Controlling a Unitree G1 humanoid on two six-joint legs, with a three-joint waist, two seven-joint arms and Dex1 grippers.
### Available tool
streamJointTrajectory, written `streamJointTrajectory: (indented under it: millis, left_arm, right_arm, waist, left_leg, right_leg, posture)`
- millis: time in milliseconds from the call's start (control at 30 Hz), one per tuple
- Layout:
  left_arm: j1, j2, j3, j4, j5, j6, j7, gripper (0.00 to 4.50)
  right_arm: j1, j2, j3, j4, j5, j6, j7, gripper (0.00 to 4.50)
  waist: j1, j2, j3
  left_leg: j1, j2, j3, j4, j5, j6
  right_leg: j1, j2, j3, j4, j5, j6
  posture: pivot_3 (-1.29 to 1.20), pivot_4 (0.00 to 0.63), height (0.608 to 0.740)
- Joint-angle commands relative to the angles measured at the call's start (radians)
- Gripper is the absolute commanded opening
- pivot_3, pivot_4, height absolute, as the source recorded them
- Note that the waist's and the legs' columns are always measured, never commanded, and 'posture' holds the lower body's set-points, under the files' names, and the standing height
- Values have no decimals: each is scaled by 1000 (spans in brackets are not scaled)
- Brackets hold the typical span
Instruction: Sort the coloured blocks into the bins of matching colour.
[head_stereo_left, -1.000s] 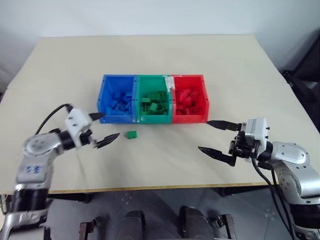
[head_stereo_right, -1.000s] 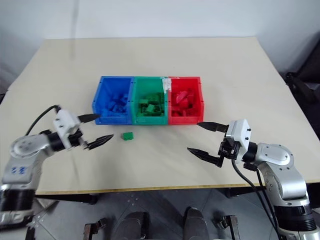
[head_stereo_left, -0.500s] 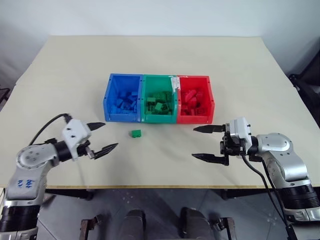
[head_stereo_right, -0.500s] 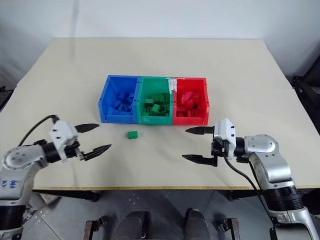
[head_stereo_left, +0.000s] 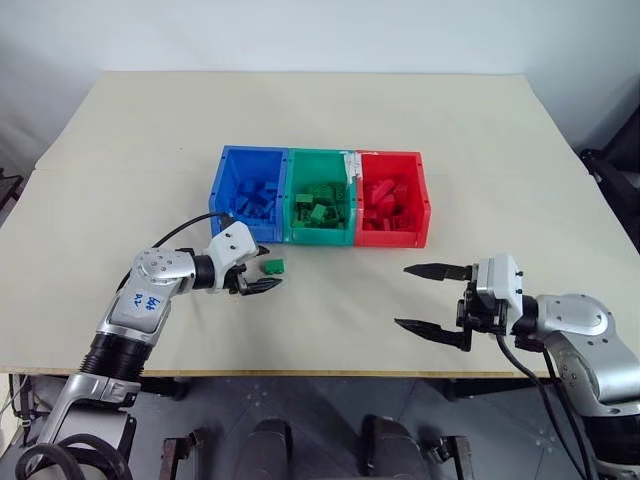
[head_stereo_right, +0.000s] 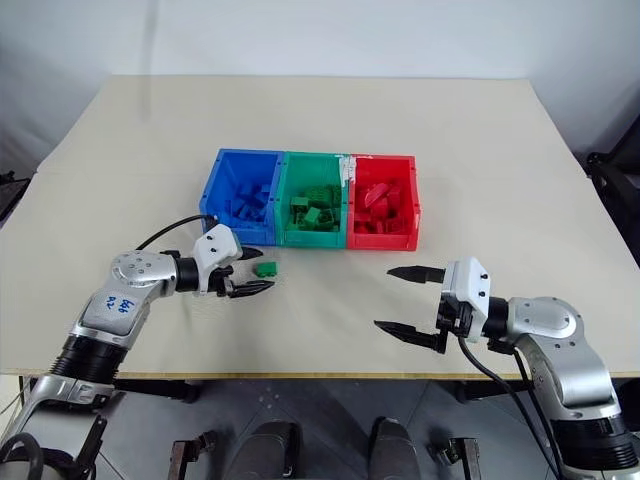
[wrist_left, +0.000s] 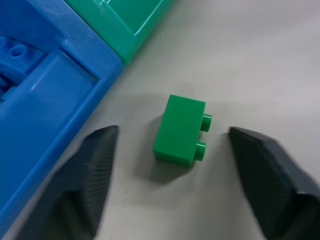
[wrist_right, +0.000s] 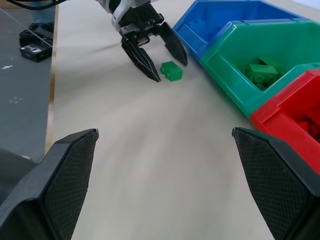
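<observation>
The left end effector (head_stereo_left: 258, 277) is low over the table (head_stereo_left: 330, 110), its two black fingers spread apart with the loose green block (wrist_left: 180, 131) lying between them; neither finger (wrist_left: 92, 172) touches the block, and bare table shows on both sides of it. The block lies on its side, its two studs turned toward one finger. Just beyond this end effector stand the bins, joined in a row: the blue bin (head_stereo_left: 226, 160) closest to it, with its near wall right beside one fingertip, then the green bin (head_stereo_left: 318, 156) with a white mark on its rim, and the red bin (head_stereo_left: 415, 190) farthest from it. Each bin holds a heap of blocks in its own colour: blue blocks (head_stereo_left: 256, 199), green blocks (head_stereo_left: 320, 204) and red blocks (head_stereo_left: 385, 202)

The right end effector (head_stereo_left: 430, 298) hangs over bare table with its fingers wide apart and nothing between them. It is well apart from the loose green block and from the left end effector, and the red bin is the nearest bin to it, a little way beyond its upper finger. In the right wrist view the left end effector (wrist_right: 159, 56) shows straddling the block just beside the blue bin's corner
</observation>
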Motion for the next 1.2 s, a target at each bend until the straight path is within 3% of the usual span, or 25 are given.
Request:
streamJointTrajectory:
  millis: [33, 200, 467, 600, 800, 900, 1067, 1167, 1200]
  left_arm:
    - [-1, 16, -11, 24, 22, -16, -24, 2388]
    - [-3, 23, 22, -5, -15, -35, -64, 900]
    - [-278, -129, 132, 78, -117, -34, 33, 901]
    - [-430, -210, 114, 256, -71, -102, 74, 901]
    - [-532, -276, 104, 537, -26, -228, 77, 901]
    - [-542, -281, 118, 611, -25, -277, 69, 1882]
    - [-483, -239, 122, 532, -31, -306, 37, 3445]
    - [-380, -169, 137, 355, -45, -271, 13, 4412]
    - [-341, -144, 141, 288, -44, -245, 13, 4412]
  right_arm:
    - [11, -6, -32, -43, 19, 1, -21, 4500]
    - [37, -1, -39, -55, 17, -7, -41, 4500]
    - [117, 11, -116, -105, 23, 0, -134, 4500]
    - [151, 29, -168, -142, 25, 16, -214, 4500]
    - [169, 29, -177, -176, 23, 17, -259, 4500]
    - [172, 33, -173, -181, 26, 14, -269, 4500]
    - [152, 43, -143, -141, 10, -13, -254, 4500]
    - [128, 45, -127, -73, -2, -52, -207, 4500]
    - [120, 43, -122, -48, -4, -68, -187, 4500]
  waist:
    - [0, 0, 0]
    - [-1, 0, 0]
    - [17, -2, 0]
    - [18, -2, 0]
    - [-1, -2, 0]
    - [-3, -2, 0]
    - [-1, -2, 1]
    - [-4, -2, 0]
    - [-8, -2, 0]
  left_leg:
    - [0, 0, 0, 0, 0, 0]
    - [0, 0, 0, 0, 0, 0]
    - [-3, -1, -2, 4, 0, 1]
    - [-2, -1, -1, 4, 0, 1]
    - [-2, -1, 0, 1, 0, 1]
    - [-2, -1, 0, 0, 0, 1]
    - [-2, -1, 0, 0, 0, 1]
    - [-2, -1, 0, 0, 0, 1]
    - [-2, -1, 0, 0, 0, 1]
  right_leg:
    - [0, 0, 0, 0, 0, 0]
    - [0, 0, 0, 0, 0, 0]
    - [0, 0, -1, -1, 1, 1]
    - [0, 0, -1, 0, 1, 1]
    - [0, 0, -1, -2, 1, 1]
    - [-1, 0, -1, -2, 1, 1]
    - [-1, 0, -1, -2, 1, 1]
    - [-1, 0, -1, -2, 1, 1]
    - [-1, 0, -1, -2, 1, 1]
  posture:
    - [0, 150, 740]
    - [0, 150, 740]
    - [0, 150, 740]
    - [0, 150, 740]
    - [0, 150, 740]
    - [0, 150, 740]
    - [0, 150, 740]
    - [0, 150, 740]
    - [0, 150, 740]
